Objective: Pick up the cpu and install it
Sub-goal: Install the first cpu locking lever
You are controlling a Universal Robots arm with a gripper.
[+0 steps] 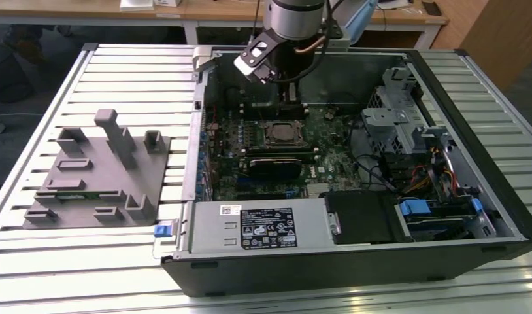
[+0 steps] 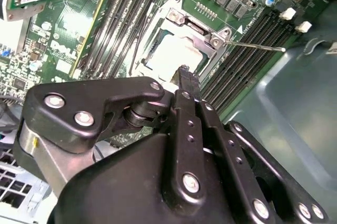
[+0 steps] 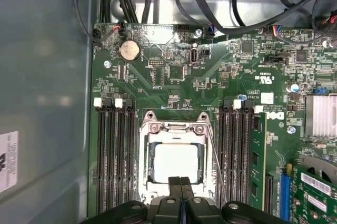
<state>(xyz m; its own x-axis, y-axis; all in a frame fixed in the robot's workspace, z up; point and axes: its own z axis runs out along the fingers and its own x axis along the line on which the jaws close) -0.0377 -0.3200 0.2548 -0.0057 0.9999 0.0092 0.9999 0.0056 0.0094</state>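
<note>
I am holding my gripper point(image 3: 180, 182) shut and empty just above the cpu point(image 3: 175, 162), already sitting in its socket point(image 3: 148, 129); the lever point(image 3: 215, 155) looks unlatched.

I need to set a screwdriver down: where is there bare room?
The table is bare between the fixture and its near edge, and beyond the fixture. Inside the case it is crowded; the gripper hangs at the cpu.

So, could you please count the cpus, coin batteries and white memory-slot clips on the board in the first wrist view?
cpu: 1
coin battery: 1
white slot clips: 4
Total: 6
</note>
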